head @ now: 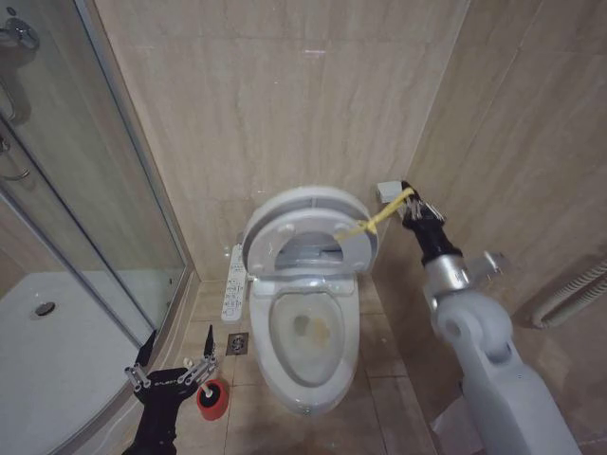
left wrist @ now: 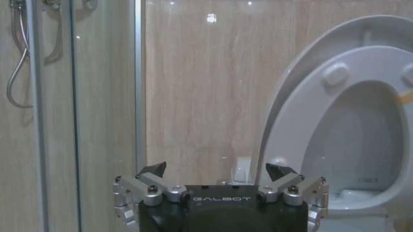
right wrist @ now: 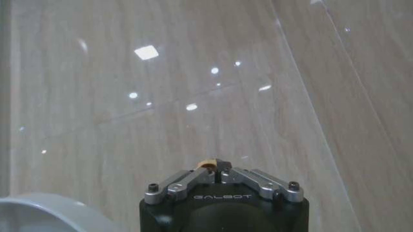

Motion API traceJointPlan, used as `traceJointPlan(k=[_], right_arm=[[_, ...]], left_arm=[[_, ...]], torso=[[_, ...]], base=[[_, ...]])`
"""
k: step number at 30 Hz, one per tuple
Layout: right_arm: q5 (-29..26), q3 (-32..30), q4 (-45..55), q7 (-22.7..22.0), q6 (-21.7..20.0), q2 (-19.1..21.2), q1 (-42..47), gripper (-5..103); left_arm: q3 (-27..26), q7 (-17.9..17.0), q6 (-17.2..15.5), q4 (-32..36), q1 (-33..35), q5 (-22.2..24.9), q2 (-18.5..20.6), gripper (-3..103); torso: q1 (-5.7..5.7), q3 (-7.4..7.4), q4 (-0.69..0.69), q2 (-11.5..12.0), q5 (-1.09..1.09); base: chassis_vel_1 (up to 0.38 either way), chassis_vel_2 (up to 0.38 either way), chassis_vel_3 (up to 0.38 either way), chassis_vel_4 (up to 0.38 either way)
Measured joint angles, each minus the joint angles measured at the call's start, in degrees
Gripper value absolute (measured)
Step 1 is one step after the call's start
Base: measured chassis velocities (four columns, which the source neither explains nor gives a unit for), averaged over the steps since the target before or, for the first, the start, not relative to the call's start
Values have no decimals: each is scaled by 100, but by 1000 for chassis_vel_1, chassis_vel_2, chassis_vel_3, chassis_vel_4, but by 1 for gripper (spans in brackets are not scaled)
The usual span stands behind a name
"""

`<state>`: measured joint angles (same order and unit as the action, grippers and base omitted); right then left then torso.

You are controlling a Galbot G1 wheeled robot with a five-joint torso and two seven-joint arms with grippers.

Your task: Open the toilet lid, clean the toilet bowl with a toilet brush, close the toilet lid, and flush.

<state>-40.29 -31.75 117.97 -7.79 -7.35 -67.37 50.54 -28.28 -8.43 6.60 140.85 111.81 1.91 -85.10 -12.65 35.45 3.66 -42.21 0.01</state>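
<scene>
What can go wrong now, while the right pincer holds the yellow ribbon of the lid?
The right pincer grips only the thin ribbon, pulled taut; it could slip out or tear. The lid is raised with nothing else holding it, so it might then drop onto the bowl. The left pincer is open near the brush.

Silver linkages and screws are showing on both black "GALBOT"-marked tools, left tool and right tool, behind which a glossy white-grey arm is trailing.
</scene>
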Motion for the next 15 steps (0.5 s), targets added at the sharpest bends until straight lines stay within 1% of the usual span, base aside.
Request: traceJointPlan(k=[2, 3, 4, 6, 8, 12, 13, 15], right_arm=[[-190, 125, -392, -198, -124, -156, -655, 1], [-229, 168, -515, -262, -157, -231, -856, 1], [-229, 168, -515, -262, -157, -231, -856, 1], [-278, 283, -827, -365, -194, -442, -1294, 1], [-259, 325, -952, -366, -183, -519, -1429, 1], [-116, 562, -1598, -261, -1, -852, -1972, 1], [-116, 562, -1598, -261, -1, -852, -1972, 1], [25, 685, -1849, -195, 112, -999, -2145, 1]], left_arm=[[-1, 0, 0, 0, 0, 0, -1, 100], [0, 0, 0, 0, 0, 0, -2, 100], [0, 0, 0, 0, 0, 0, -2, 100], [-2, -1, 0, 0, 0, 0, -2, 100], [-1, -1, 0, 0, 0, 0, -2, 100], [-1, -1, 0, 0, 0, 0, -2, 100], [-1, -1, 0, 0, 0, 0, -2, 100], [-1, 0, 0, 0, 0, 0, -2, 100]], torso=[[0, 0, -2, 0, -1], [-1, 0, -3, 0, -2], [-1, 0, -3, 0, -2], [-1, 0, -2, 0, -2], [-1, 0, 0, 0, -3], [1, -1, 4, 0, -2], [1, -1, 4, 0, -2], [0, -1, 4, -1, -2]], base=[[0, 0, 0, 0], [0, 0, 0, 0], [0, 0, 0, 0], [0, 0, 0, 0], [0, 0, 0, 0], [0, 0, 0, 0], [0, 0, 0, 0], [0, 0, 0, 0]])
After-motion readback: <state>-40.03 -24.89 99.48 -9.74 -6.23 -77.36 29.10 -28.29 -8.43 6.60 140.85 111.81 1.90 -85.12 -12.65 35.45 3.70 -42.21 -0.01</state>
